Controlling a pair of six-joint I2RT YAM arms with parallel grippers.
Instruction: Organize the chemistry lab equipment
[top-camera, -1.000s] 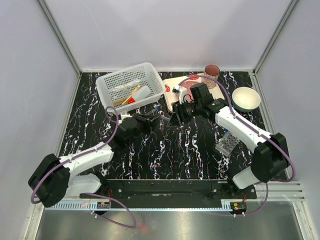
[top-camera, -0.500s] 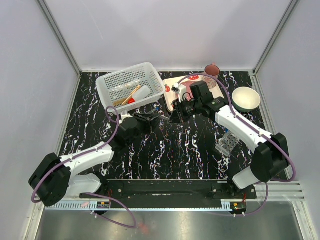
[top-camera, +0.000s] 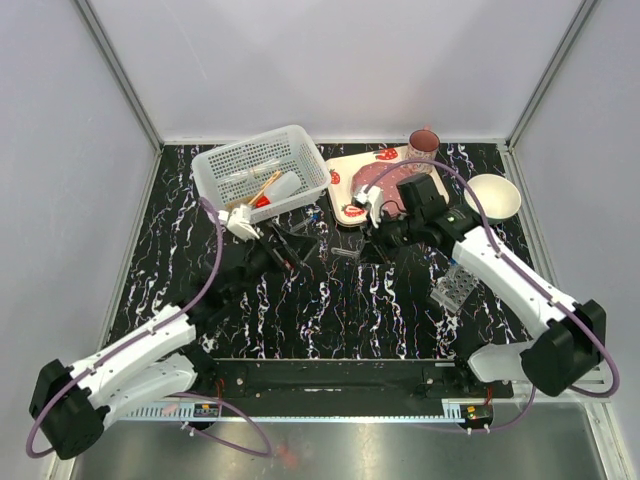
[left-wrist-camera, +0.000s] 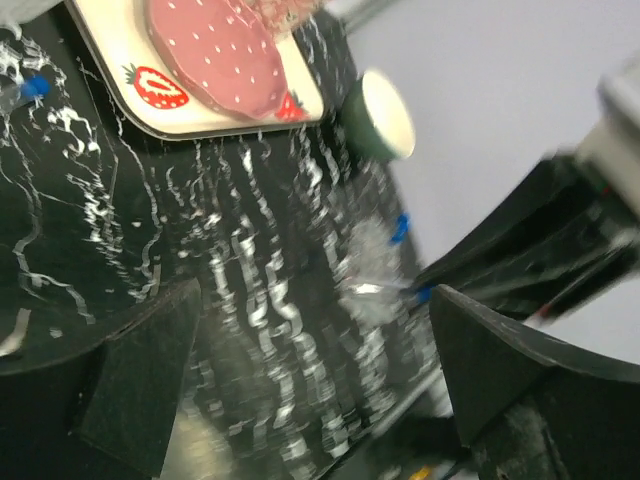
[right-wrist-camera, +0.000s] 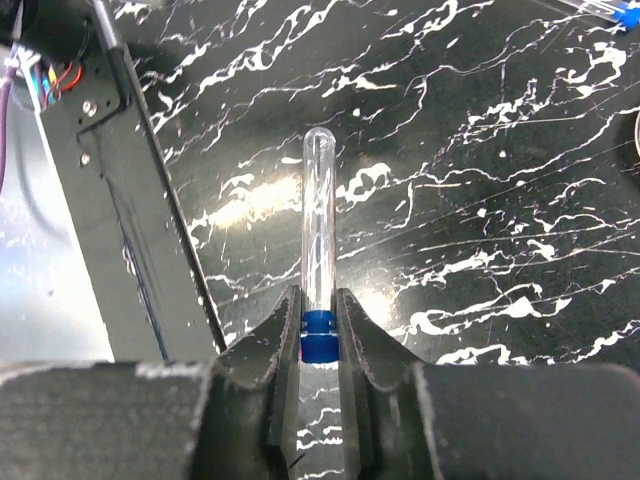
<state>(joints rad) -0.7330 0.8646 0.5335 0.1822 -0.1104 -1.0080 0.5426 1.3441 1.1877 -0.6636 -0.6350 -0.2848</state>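
Holding anything on the right? (QA)
Yes, my right gripper (right-wrist-camera: 318, 322) is clenched on a clear plastic tube (right-wrist-camera: 318, 210), pinched at its blue cap (right-wrist-camera: 318, 335). The rest of the tube sticks straight out past the fingertips over the black marbled bench (right-wrist-camera: 480, 150). Can't tell if the tip touches it. (me)
Where's that on the overhead? (QA)
Mid-bench, just in front of the strawberry-print tray (top-camera: 338, 200), between the tray and my left gripper (left-wrist-camera: 315, 335). (me)
Left one? (QA)
Released, fingers (left-wrist-camera: 140, 380) spread wide, only bench showing between them. From above it sits just in front of the white basket (top-camera: 225, 165). (me)
Other gear? (QA)
In the basket: white squeeze bottle (top-camera: 283, 184) and wooden-handled tool (top-camera: 262, 188), lying side by side. On the bench: clear grid tube rack (top-camera: 455, 288), just beside my right forearm, with the round white bowl (top-camera: 470, 185) farther back on that side. (me)
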